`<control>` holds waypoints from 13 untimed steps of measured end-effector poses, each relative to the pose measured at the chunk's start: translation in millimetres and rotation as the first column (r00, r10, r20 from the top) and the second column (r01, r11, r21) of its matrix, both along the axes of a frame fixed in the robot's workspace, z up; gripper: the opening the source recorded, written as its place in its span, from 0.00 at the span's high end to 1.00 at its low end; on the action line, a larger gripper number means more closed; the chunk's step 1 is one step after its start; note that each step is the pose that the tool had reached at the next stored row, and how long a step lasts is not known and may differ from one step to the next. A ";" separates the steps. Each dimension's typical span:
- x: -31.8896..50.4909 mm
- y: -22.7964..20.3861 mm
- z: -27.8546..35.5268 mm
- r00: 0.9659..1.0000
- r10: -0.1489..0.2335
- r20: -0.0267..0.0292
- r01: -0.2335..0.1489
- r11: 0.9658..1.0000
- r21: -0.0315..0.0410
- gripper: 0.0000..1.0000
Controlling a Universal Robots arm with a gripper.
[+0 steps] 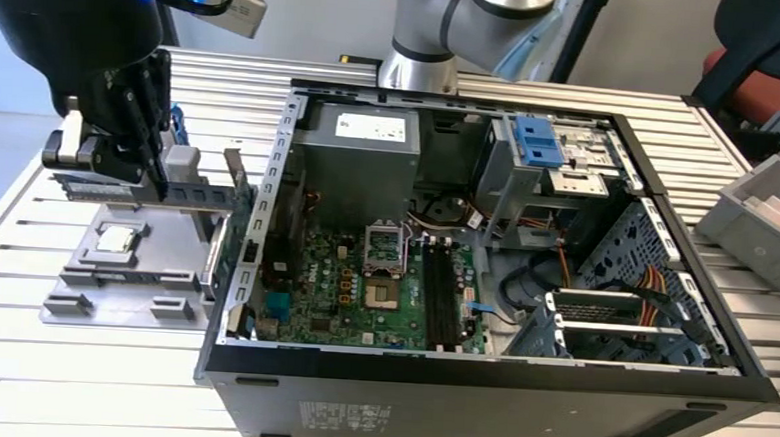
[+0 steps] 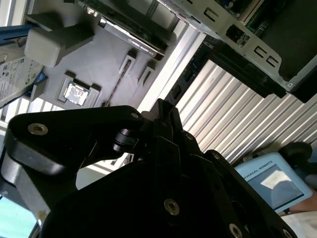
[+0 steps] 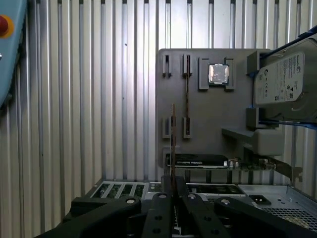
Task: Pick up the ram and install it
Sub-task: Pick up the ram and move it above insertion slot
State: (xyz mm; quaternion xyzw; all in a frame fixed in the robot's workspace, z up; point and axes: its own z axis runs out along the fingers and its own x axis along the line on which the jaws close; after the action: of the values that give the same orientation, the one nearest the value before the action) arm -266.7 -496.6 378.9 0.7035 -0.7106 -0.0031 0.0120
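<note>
My gripper (image 1: 143,178) hangs over the grey fixture tray (image 1: 106,294), at the exterior view's left of the open computer case (image 1: 488,384). It is shut on the ram (image 1: 204,196), a long thin dark green stick held level above the tray. In the first wrist view the ram (image 3: 173,144) appears edge-on, rising from between the fingertips of the gripper (image 3: 173,186). The dark slots (image 1: 440,293) on the motherboard (image 1: 346,296) lie inside the case, well away from the gripper. The second wrist view has the black gripper body (image 2: 148,188) across most of the picture.
On the tray (image 3: 208,129) sit a square silver chip (image 3: 218,73), a hard drive in a blue frame (image 3: 282,84), an expansion card (image 3: 198,161) and another thin stick (image 3: 186,96) in its slots. A grey bin (image 1: 765,213) stands beyond the case. A pendant (image 2: 270,181) is held by a person at the edge of the slatted table.
</note>
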 end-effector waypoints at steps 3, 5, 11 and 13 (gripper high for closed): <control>0.6 0.0 0.0 1.000 0.000 0.000 0.000 1.000 0.000 1.00; 2.2 0.0 0.0 1.000 0.000 0.000 0.000 1.000 0.000 1.00; 11.1 0.0 0.1 1.000 0.000 0.000 0.000 1.000 0.000 1.00; 14.5 0.0 0.1 1.000 0.000 0.000 0.000 1.000 0.000 1.00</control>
State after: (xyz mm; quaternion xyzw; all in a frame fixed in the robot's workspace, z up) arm -252.2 -496.5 379.0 0.7035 -0.7106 -0.0031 0.0121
